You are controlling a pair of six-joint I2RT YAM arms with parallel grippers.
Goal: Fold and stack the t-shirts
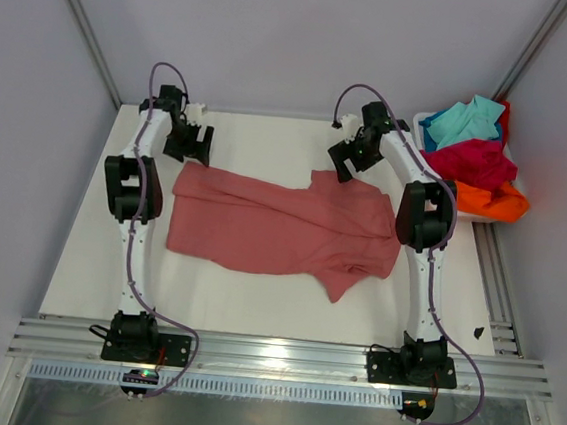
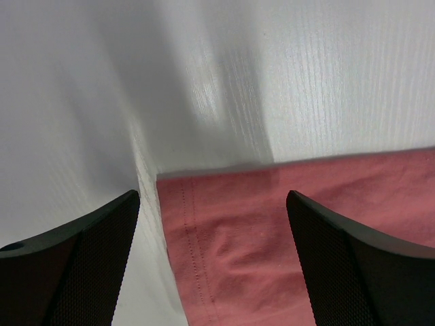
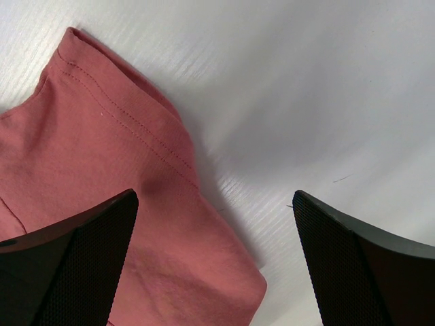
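While both sets of my fingers hang spread wide with nothing between them, the salmon-pink t-shirt (image 1: pixel 282 227) lies opened out on the white table (image 1: pixel 254 310), hem end toward my left arm and sleeves toward my right. Over on the far right, apart from it, the turquoise tee (image 1: pixel 468 120), crimson tee (image 1: pixel 474 161) and orange tee (image 1: pixel 491 200) sit heaped in the white tub (image 1: pixel 423 118), none of them folded. My left fingers (image 1: pixel 188 156) hover at the far edge of the pink cloth, and from the wrist I see the stitched hem corner (image 2: pixel 163 178) lying flat right between them. My right fingers (image 1: pixel 345 173) hover over the far sleeve, whose double-stitched cuff (image 3: pixel 75 37) sits under the left one, with bare table under the other. I judge this cloth to be light, limp and easy to rumple: it will sag and drape from wherever I lift it, and a pinch in the middle would only bunch it. The sewn edges look like the best hold, since the doubled fabric gives a firmer lip to nip against the table. Because the shirt lies so flat, I would expect to press down to get a finger under the edge, and to lift both ends evenly so that the fold falls straight.
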